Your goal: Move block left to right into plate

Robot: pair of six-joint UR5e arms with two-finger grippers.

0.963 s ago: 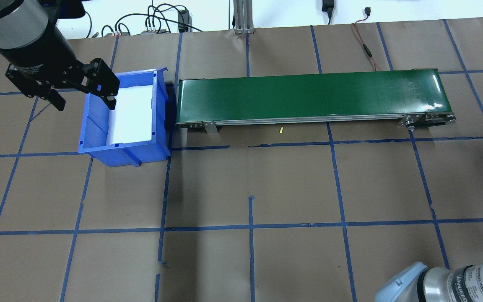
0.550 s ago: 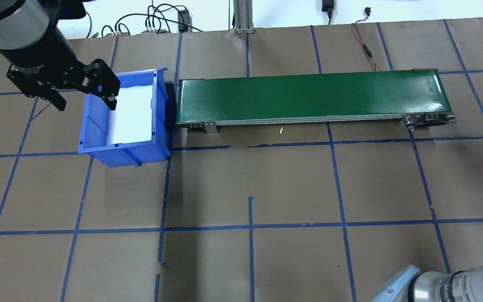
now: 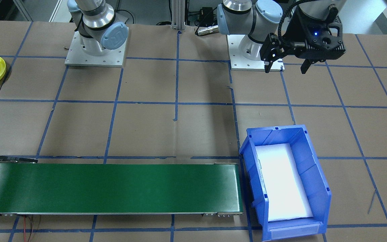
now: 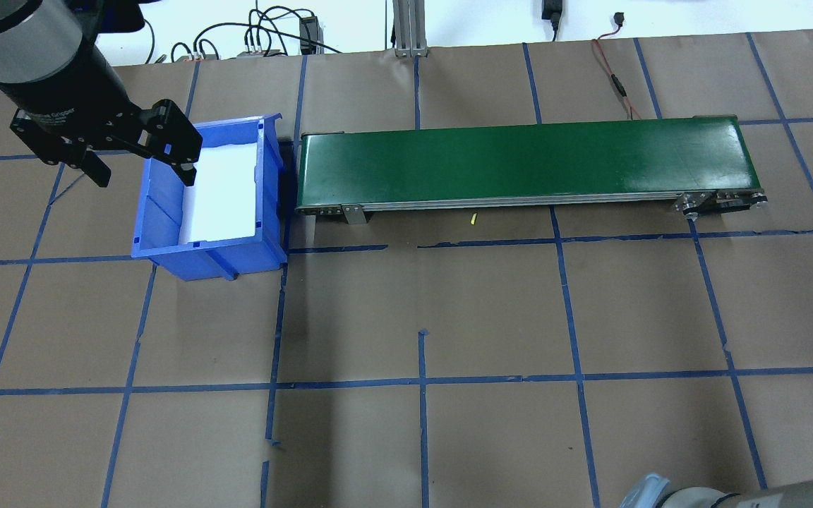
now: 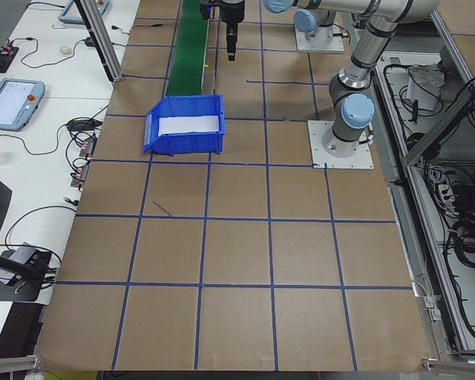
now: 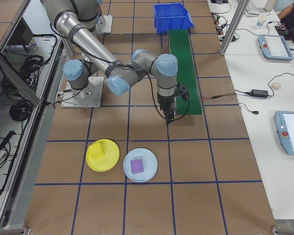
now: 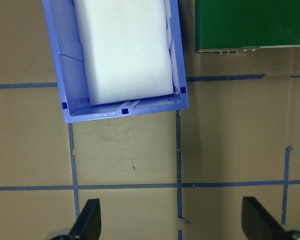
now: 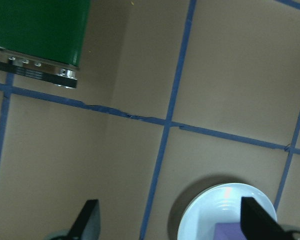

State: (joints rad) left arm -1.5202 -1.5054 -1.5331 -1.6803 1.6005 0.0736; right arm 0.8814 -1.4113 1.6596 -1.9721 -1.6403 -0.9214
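1. Since a second earlier, the right arm (image 4: 731, 494) had moved higher and almost out of the overhead view; the left gripper (image 4: 142, 169) stayed put over the blue bin (image 4: 209, 247).
2. Both the left gripper and the right gripper (image 8: 170, 225) hung spread wide, holding nothing.
3. A yellow block (image 6: 98, 150) lay on the yellow plate (image 6: 110, 159), beside a pale blue plate (image 6: 147, 171) holding a purple block (image 6: 136, 166).
4. Nothing rode the green conveyor (image 4: 519, 162).
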